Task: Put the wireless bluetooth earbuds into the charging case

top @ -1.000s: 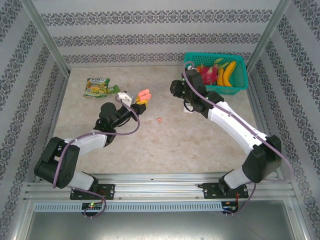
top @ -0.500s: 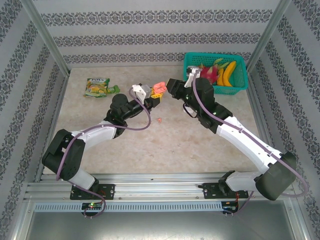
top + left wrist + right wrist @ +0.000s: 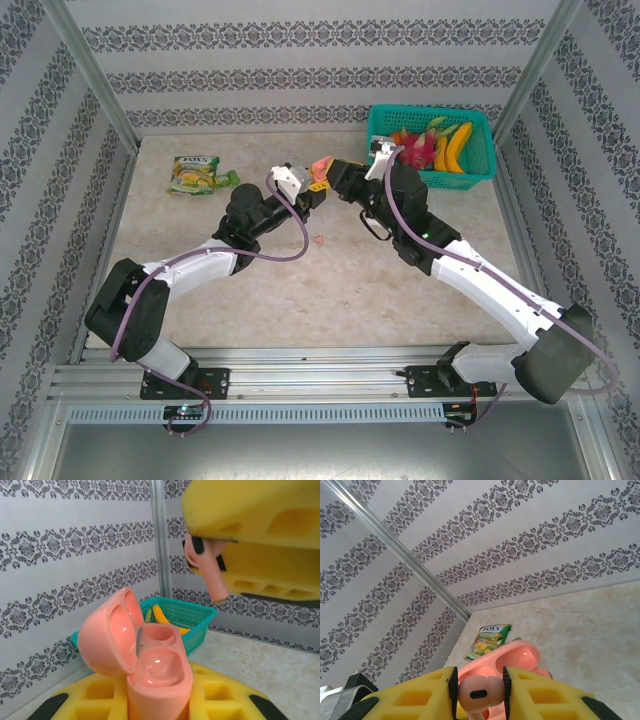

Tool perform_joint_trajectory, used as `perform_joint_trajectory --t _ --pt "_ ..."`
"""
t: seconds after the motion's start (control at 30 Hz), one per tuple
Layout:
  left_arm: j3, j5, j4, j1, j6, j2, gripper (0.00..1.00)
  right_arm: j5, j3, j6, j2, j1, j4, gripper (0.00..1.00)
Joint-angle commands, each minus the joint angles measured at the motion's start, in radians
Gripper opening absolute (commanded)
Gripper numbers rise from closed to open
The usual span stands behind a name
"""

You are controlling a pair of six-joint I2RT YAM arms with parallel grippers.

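My left gripper (image 3: 157,707) is shut on a pink charging case (image 3: 157,675), held upright with its lid swung open to the left; both sockets show empty. A pale pink earbud (image 3: 210,575) hangs stem-down above and to the right of the case, clamped in my right gripper (image 3: 479,695). In the right wrist view that earbud (image 3: 479,692) sits between the yellow fingers, with the open case (image 3: 520,657) just beyond. From above, the left gripper (image 3: 312,190) and the right gripper (image 3: 338,180) meet at the case (image 3: 320,167). A second pink earbud (image 3: 318,240) lies on the table.
A teal basket (image 3: 478,165) of toy fruit stands at the back right, close behind the right arm. A green snack packet (image 3: 197,174) lies at the back left. The cage's patterned walls and metal posts close in the table on three sides.
The left gripper carried the case right and toward the back. The right gripper swung left with the earbud, and the two now meet above the table's back middle.
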Motion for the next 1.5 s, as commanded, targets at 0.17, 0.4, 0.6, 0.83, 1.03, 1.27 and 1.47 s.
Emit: perform_joint_trajectory --t 0.17,0.4,0.6,0.83,1.03,1.27,1.47 --pt "0.044 -0.022 0.001 -0.019 0.009 0.014 0.00 -0.018 -0.036 0.001 -0.007 0.018 0.138 0.31" --pt "0.044 -0.020 0.008 -0.024 0.001 0.018 0.00 -0.026 -0.026 0.013 0.029 0.023 0.160 0.31" --pt "0.047 -0.019 0.006 -0.024 -0.004 0.012 0.00 -0.025 -0.026 0.022 0.053 0.026 0.173 0.31" --pt "0.047 -0.018 0.010 -0.025 -0.010 0.005 0.00 -0.020 -0.038 0.031 0.067 0.027 0.180 0.31" --pt "0.050 -0.015 0.012 -0.026 -0.016 -0.004 0.00 -0.017 -0.051 0.039 0.073 0.022 0.188 0.31" --pt "0.048 -0.010 0.014 -0.025 -0.023 -0.018 0.00 -0.013 -0.066 0.049 0.079 0.012 0.189 0.30" --pt "0.047 -0.008 0.016 -0.026 -0.023 -0.029 0.00 -0.017 -0.076 0.054 0.084 0.006 0.188 0.30"
